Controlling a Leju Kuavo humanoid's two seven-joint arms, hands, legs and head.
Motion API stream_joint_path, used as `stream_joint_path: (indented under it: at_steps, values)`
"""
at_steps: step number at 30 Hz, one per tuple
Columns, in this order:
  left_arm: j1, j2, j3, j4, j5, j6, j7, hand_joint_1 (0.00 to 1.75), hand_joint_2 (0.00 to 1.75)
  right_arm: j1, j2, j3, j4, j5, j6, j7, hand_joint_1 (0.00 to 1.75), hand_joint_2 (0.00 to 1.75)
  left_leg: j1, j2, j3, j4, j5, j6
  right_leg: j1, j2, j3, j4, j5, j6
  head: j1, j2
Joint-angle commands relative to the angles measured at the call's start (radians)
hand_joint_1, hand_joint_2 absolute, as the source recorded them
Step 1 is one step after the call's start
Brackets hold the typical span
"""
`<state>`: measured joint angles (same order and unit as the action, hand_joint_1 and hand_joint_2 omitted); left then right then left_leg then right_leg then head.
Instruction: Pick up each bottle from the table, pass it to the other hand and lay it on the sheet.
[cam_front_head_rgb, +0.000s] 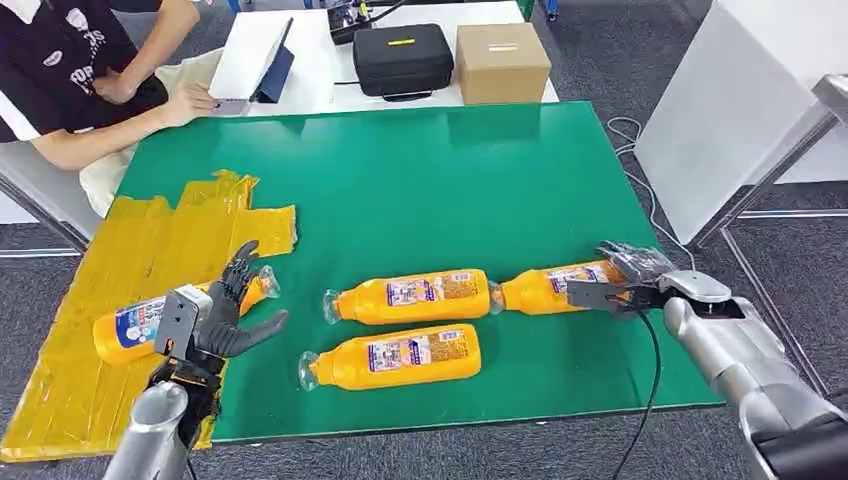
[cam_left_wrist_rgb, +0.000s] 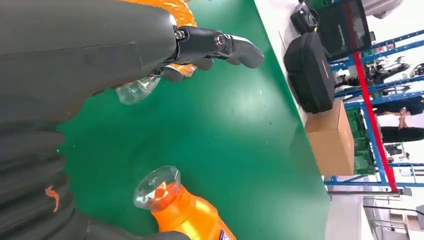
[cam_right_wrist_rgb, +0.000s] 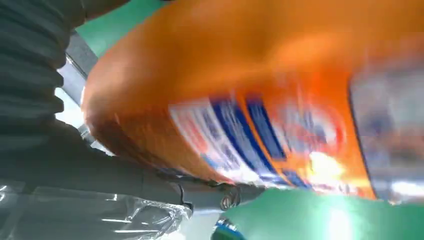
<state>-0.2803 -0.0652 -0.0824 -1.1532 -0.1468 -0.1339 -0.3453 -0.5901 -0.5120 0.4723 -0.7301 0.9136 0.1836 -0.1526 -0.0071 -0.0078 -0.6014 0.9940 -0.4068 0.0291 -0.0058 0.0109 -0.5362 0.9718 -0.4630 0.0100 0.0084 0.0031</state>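
An orange bottle (cam_front_head_rgb: 130, 325) with a clear cap lies on the yellow sheet (cam_front_head_rgb: 150, 240) at the table's left edge. My left hand (cam_front_head_rgb: 222, 312) hovers just beside its neck with fingers spread and holds nothing; the left wrist view shows that hand (cam_left_wrist_rgb: 100, 45) above the clear cap (cam_left_wrist_rgb: 134, 91). Three more orange bottles lie on the green table (cam_front_head_rgb: 430, 180): a middle one (cam_front_head_rgb: 410, 297), a front one (cam_front_head_rgb: 395, 357) (cam_left_wrist_rgb: 192, 215) and a right one (cam_front_head_rgb: 550, 287). My right hand (cam_front_head_rgb: 625, 280) grips the base of the right bottle (cam_right_wrist_rgb: 260, 90), which still lies on the table.
A person (cam_front_head_rgb: 90, 70) sits at the back left beside a white laptop (cam_front_head_rgb: 250, 55). A black case (cam_front_head_rgb: 403, 58) and a cardboard box (cam_front_head_rgb: 502, 62) stand behind the green table. A white panel (cam_front_head_rgb: 740, 100) stands at the right. A black cable (cam_front_head_rgb: 650, 380) hangs by my right arm.
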Motion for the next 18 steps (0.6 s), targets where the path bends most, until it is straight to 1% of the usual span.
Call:
stream_joint_path:
  at_steps: [1, 3, 5, 8, 13, 16, 17, 18]
  values:
    - [-0.026, -0.015, 0.026, 0.062, -0.005, 0.004, 0.008, 0.00, 1.75, 0.132, 0.071, -0.070, -0.022, 0.019, -0.019, 0.027, 0.00, 1.75, 0.003, -0.002, 0.007, -0.002, 0.000, -0.002, 0.003, -0.003, 0.009, -0.006, 0.001, 0.000, 0.000, 0.000]
    - [-0.026, -0.015, 0.026, 0.062, -0.005, 0.004, 0.008, 0.00, 1.75, 0.131, 0.070, -0.071, -0.024, 0.021, -0.017, 0.028, 0.00, 1.75, 0.002, 0.000, 0.008, -0.002, 0.000, -0.001, 0.003, -0.002, 0.010, -0.005, 0.001, 0.000, 0.000, 0.000]
    - [-0.027, -0.015, 0.026, 0.062, -0.006, 0.004, 0.008, 0.00, 1.75, 0.128, 0.069, -0.072, -0.024, 0.023, -0.015, 0.028, 0.00, 1.75, 0.003, -0.001, 0.009, -0.002, 0.000, -0.001, 0.003, -0.004, 0.011, -0.006, 0.001, 0.000, 0.000, 0.000]
    - [-0.027, -0.015, 0.026, 0.062, -0.006, 0.004, 0.008, 0.00, 1.75, 0.128, 0.069, -0.072, -0.024, 0.023, -0.015, 0.028, 0.00, 1.75, 0.002, 0.000, 0.013, -0.001, -0.001, 0.000, 0.002, -0.002, 0.014, -0.004, 0.000, 0.000, 0.000, 0.000]
    - [-0.026, -0.016, 0.026, 0.061, -0.006, 0.004, 0.008, 0.00, 1.75, 0.135, 0.072, -0.073, -0.024, 0.023, -0.016, 0.029, 0.00, 1.75, 0.002, 0.000, 0.014, -0.001, -0.001, -0.001, 0.002, -0.002, 0.016, -0.005, 0.000, 0.000, 0.001, 0.000]
    - [-0.016, -0.019, 0.027, 0.049, -0.009, 0.004, 0.010, 0.00, 1.75, 0.188, 0.081, -0.128, -0.079, 0.061, -0.018, 0.056, 0.00, 1.75, 0.003, -0.001, 0.015, -0.001, -0.001, -0.001, 0.002, -0.003, 0.017, -0.006, 0.001, 0.000, 0.000, 0.000]
    - [-0.014, -0.019, 0.027, 0.050, -0.010, 0.004, 0.010, 0.00, 1.75, 0.195, 0.081, -0.134, -0.084, 0.066, -0.020, 0.058, 0.16, 1.75, 0.003, -0.001, 0.015, -0.002, -0.001, -0.001, 0.003, -0.004, 0.017, -0.006, 0.001, 0.000, 0.000, 0.000]
    - [-0.014, -0.019, 0.027, 0.050, -0.010, 0.004, 0.010, 0.00, 1.75, 0.196, 0.082, -0.134, -0.083, 0.066, -0.020, 0.058, 1.36, 1.75, 0.002, -0.001, 0.015, -0.001, -0.001, -0.001, 0.002, -0.003, 0.017, -0.006, 0.001, 0.000, 0.000, 0.000]
